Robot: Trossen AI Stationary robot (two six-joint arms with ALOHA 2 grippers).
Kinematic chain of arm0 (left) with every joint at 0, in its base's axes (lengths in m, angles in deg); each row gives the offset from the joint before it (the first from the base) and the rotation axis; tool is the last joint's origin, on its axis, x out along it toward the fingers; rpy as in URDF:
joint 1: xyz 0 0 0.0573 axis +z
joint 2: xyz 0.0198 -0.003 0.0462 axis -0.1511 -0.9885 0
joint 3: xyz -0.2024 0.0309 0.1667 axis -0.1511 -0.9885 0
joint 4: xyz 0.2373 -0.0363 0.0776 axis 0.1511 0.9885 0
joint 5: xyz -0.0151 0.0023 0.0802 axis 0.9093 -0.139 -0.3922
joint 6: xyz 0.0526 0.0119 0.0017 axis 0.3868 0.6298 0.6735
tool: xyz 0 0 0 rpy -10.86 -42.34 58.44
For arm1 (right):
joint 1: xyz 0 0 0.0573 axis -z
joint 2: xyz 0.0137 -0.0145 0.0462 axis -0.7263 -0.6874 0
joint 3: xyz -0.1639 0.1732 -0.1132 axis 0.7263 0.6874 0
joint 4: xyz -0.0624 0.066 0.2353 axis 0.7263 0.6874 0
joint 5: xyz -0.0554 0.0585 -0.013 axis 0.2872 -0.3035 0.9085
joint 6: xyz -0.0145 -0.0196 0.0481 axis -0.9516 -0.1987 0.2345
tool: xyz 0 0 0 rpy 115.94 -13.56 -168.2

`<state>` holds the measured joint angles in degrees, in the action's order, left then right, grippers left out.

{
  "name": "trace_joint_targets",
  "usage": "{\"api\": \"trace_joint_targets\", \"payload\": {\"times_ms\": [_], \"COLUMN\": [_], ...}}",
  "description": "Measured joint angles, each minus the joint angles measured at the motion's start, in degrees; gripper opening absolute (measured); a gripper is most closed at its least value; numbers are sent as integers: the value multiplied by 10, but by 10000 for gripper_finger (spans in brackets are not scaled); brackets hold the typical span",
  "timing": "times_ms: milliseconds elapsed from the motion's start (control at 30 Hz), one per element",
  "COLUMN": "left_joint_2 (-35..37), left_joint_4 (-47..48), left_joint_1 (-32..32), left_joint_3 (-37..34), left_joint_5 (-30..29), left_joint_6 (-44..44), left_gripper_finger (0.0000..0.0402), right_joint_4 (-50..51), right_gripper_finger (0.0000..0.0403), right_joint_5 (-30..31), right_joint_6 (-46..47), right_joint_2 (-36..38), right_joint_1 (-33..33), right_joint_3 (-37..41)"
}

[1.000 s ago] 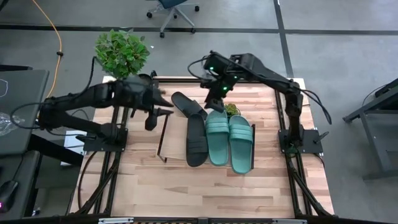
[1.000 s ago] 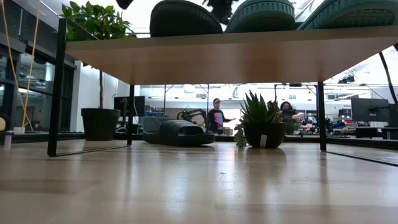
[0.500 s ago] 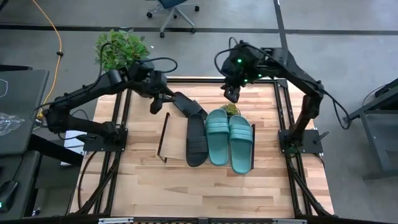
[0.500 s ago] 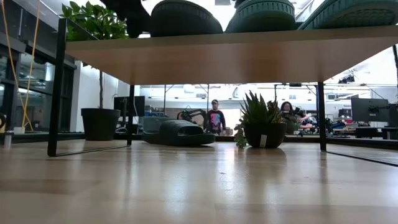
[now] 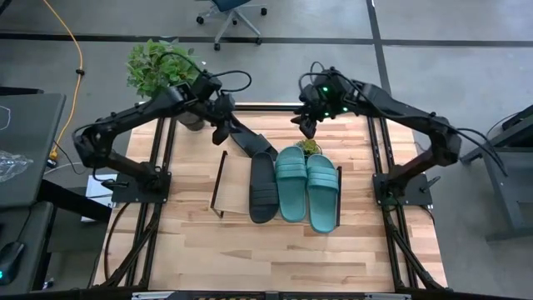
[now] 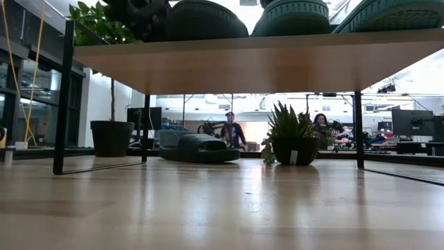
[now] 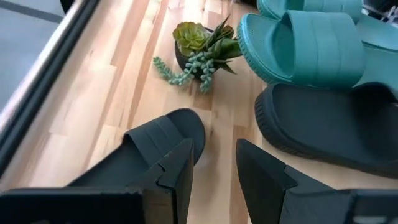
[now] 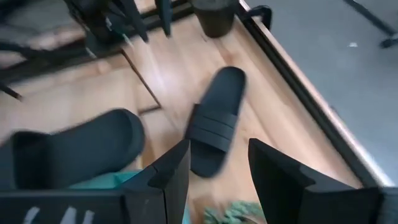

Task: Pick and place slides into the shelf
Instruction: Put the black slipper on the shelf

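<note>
Within the last second the left gripper has been swung in over the loose black slide, fingers spread, nothing held. That slide lies on the table at twelve o'clock from the shelf, where three slides rest. The right gripper has been drawn back, spread and empty. A pickup appears imminent.

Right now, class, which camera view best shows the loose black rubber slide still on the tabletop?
The right wrist view: the black rubber slide shows whole. The high view hides part under the left arm; the low view shows its side; the left wrist view shows part.
</note>
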<state>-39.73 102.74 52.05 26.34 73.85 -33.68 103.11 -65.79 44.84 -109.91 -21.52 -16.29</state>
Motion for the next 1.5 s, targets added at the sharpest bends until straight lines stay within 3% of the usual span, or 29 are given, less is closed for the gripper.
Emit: {"api": "trace_joint_targets", "payload": {"times_ms": [133,267,600,1167,1500], "left_joint_2": [-22,-42,-96,-185,-215], "left_joint_4": [-3,-13,-57,-70,-73], "left_joint_1": [2,1,-1,-6,-6], "left_joint_3": [0,0,0,0,0], "left_joint_5": [-5,-3,3,-40,-44], "left_joint_6": [-13,-34,-62,-109,-107], "left_gripper_finger": [110,110,111,111,111], "right_joint_4": [-83,-97,-104,-103,-148], "right_gripper_finger": [154,154,154,154,154], "right_joint_5": [-55,-67,-78,-133,-126], "right_joint_6": [31,39,21,25,91], "right_joint_2": [43,69,83,83,82], "right_joint_1": [27,49,77,78,81], "right_joint_3": [87,120,123,123,123]}}
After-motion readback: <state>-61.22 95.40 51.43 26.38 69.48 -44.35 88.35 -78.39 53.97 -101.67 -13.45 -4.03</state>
